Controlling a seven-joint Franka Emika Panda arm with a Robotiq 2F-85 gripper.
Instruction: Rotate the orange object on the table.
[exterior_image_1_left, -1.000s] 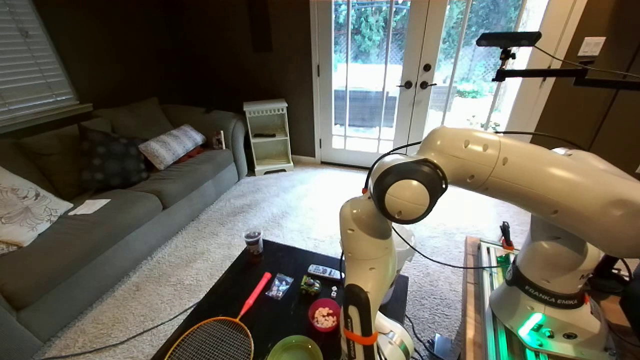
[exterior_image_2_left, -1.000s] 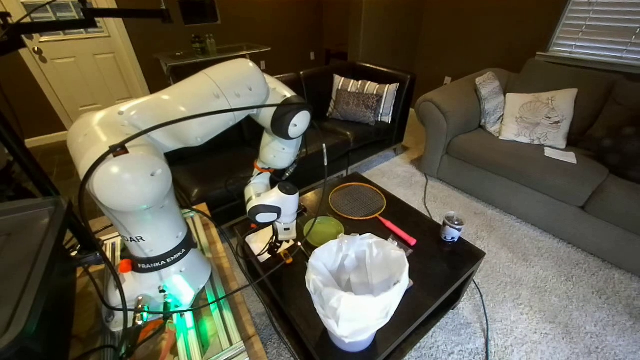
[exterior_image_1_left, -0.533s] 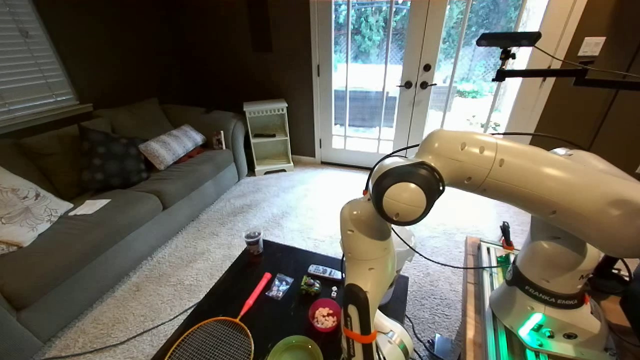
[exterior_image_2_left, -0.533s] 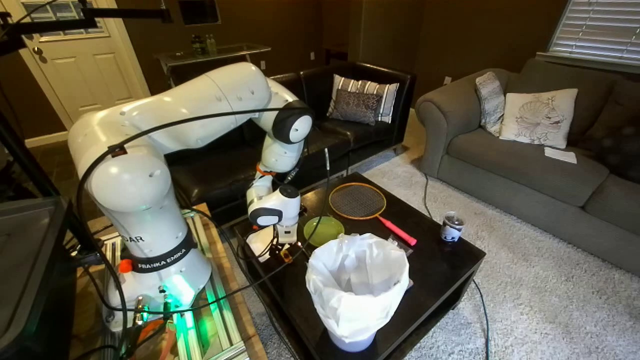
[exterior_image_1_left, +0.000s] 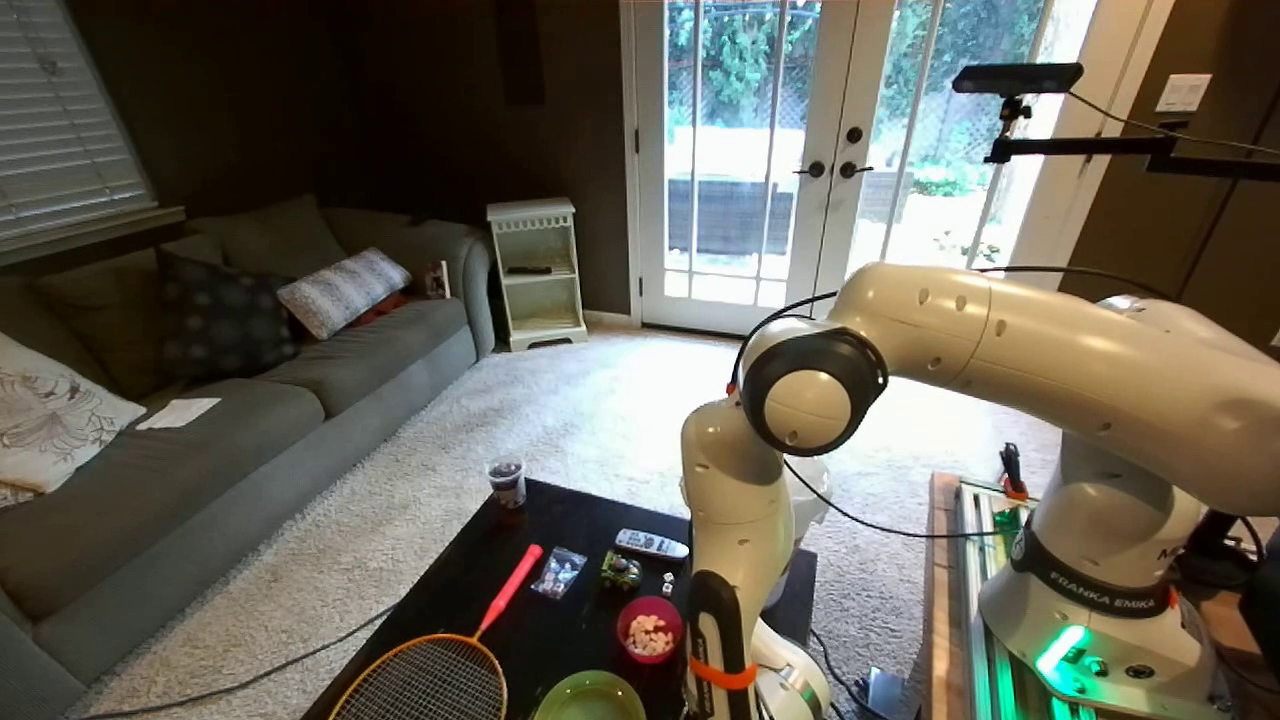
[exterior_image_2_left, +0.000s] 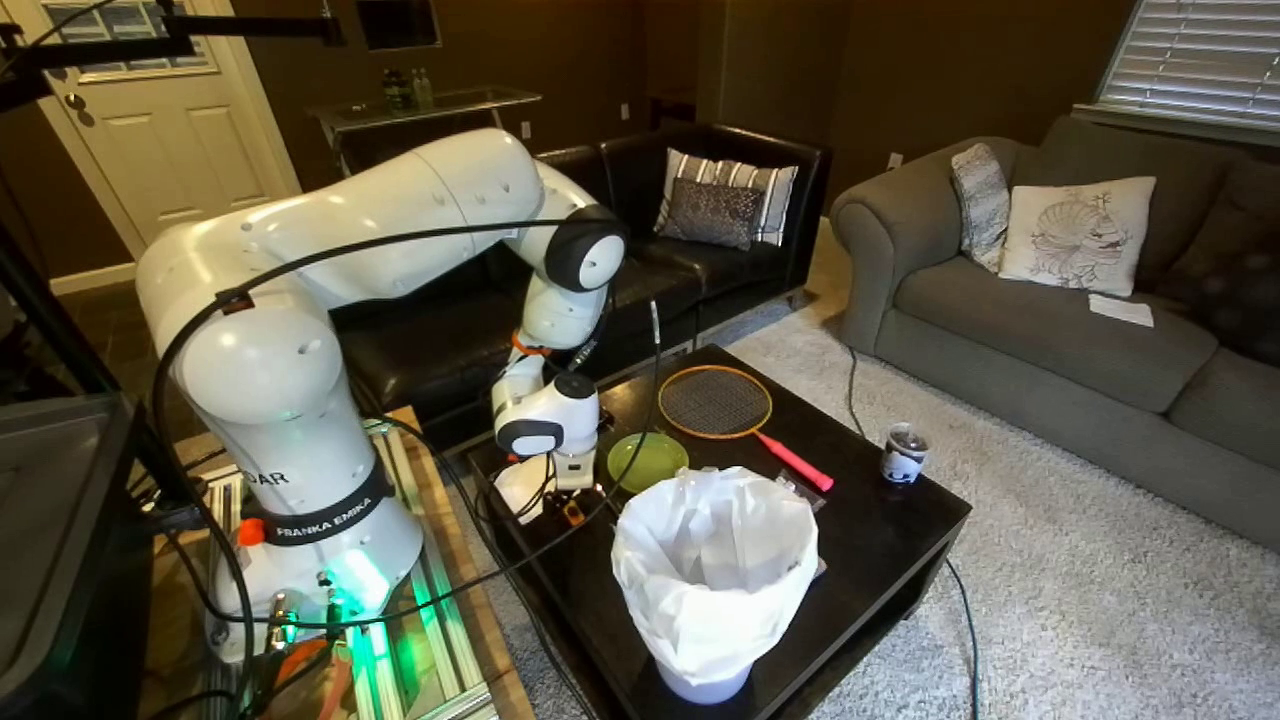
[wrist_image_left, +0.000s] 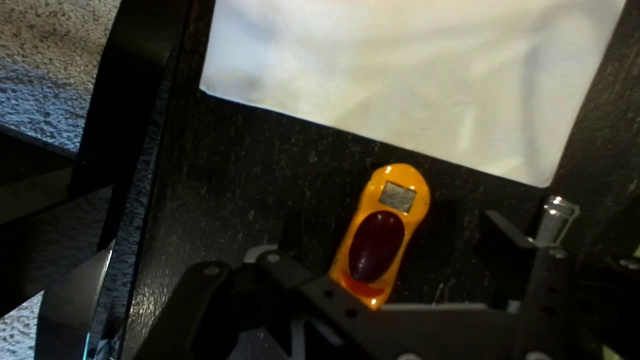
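The orange object (wrist_image_left: 412, 200) lies flat on the black table (wrist_image_left: 240, 175) in the wrist view. It is long and rounded, with a dark red oval and a grey square on top. Its lower end is hidden behind my gripper's dark linkage. My gripper (wrist_image_left: 397, 232) is open above it, with one finger on each side and dark tabletop showing between the object and the fingers. In an exterior view the orange object (exterior_image_2_left: 572, 512) shows small, just below the gripper, near the table's edge. The other exterior view does not show it; the gripper there is out of frame.
A white glossy sheet (wrist_image_left: 400, 75) lies beside the object. A clear glassy item (wrist_image_left: 555, 215) is near the right finger. A green bowl (exterior_image_2_left: 648, 462), white-lined bucket (exterior_image_2_left: 715, 600), racket (exterior_image_2_left: 715, 402) and cup (exterior_image_2_left: 904, 453) stand on the table. A pink bowl (exterior_image_1_left: 649, 630) is near the arm.
The arm and gripper have come down slightly toward the orange object. The things on the table have not visibly moved.
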